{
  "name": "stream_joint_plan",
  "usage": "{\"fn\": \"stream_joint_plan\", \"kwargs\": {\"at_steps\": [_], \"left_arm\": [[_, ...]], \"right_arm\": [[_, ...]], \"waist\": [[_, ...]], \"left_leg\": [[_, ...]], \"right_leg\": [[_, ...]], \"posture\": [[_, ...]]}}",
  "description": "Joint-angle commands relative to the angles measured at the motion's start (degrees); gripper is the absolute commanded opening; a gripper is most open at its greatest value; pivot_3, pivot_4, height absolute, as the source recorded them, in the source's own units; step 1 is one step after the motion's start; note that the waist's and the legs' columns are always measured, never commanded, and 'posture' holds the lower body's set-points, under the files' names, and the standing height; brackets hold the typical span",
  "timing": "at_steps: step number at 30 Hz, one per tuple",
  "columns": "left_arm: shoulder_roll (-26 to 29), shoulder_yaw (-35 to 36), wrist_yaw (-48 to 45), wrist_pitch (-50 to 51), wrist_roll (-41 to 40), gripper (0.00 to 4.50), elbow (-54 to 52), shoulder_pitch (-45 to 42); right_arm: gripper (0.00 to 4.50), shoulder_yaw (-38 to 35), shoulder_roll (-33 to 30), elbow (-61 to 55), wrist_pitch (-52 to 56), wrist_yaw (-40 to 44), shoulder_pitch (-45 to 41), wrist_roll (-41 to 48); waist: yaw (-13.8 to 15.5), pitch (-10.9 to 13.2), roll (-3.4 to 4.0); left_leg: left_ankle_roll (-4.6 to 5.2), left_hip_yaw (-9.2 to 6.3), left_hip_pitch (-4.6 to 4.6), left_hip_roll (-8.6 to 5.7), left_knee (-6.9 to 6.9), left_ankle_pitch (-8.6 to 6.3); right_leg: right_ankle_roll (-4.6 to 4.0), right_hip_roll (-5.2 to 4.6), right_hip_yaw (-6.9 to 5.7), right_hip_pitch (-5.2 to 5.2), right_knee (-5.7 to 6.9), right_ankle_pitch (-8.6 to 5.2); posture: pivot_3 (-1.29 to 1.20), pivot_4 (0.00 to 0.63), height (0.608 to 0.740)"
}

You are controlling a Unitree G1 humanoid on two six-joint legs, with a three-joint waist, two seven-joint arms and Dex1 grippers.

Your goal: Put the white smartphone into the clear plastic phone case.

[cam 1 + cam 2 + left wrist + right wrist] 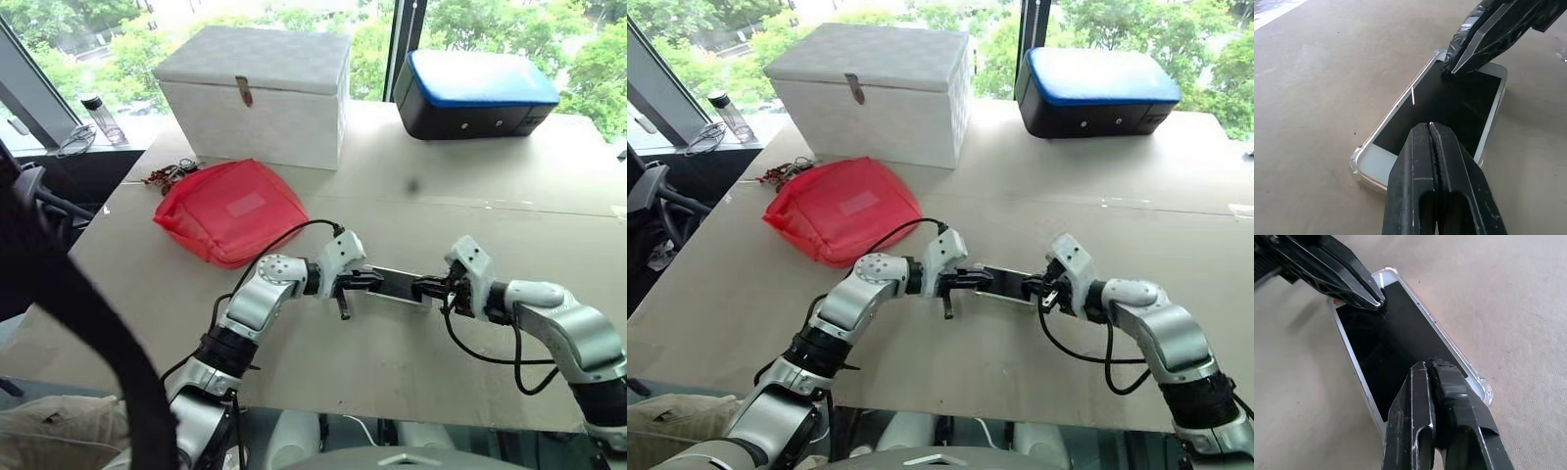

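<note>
The white smartphone [1449, 107] lies flat, dark screen up, on the tan table between my two grippers. Around it runs the rim of the clear plastic phone case [1356, 157], whose bumper corners stick out past the phone's ends [1487, 389]. My left gripper [375, 281] is shut, its tips resting over the phone's left end. Pointing at it from the other side, my right gripper [423, 287] is also shut, with its tips on the screen near the right end. Neither gripper has anything between its fingers [1422, 147].
A red pouch [230, 211] lies behind my left arm. Further back stand a white box with a latch [260, 93] and a black case with a blue lid [475, 93]. A bottle [98, 117] stands at the far left. The table's front edge runs close below my arms.
</note>
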Motion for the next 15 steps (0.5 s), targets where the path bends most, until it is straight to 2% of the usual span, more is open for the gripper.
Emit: {"fn": "stream_joint_plan", "kwargs": {"at_steps": [1,7,15], "left_arm": [[0.3,-0.8,0.3,1.4,0.5,0.04,0.3,1.4],[0.5,-0.8,0.2,1.3,0.5,0.04,0.4,1.4],[0.4,-1.0,0.2,0.5,0.8,0.04,1.3,1.4]], "right_arm": [[0.00,-3.7,-1.7,-3.4,1.0,0.9,2.0,2.9],[0.00,-4.1,-5.7,-8.1,3.4,1.3,3.6,4.8],[0.00,3.7,-10.5,-6.7,3.7,1.3,4.6,0.4]], "waist": [[0.2,0.2,0.22],[1.0,0.6,0.34],[1.1,0.6,0.27]], "left_leg": [[0.00,0.00,-0.05,0.00,-0.05,0.00],[0.00,0.00,-0.12,-0.02,-0.13,0.00],[0.01,0.02,-0.10,-0.03,-0.07,0.00]], "right_leg": [[0.15,0.01,-0.04,-0.05,0.00,0.08],[0.18,0.17,-0.08,-0.10,-0.10,0.06],[0.24,0.46,-0.06,-0.03,-0.15,0.04]], "posture": [[0.00,0.150,0.740],[0.00,0.150,0.740],[0.00,0.150,0.740]]}}
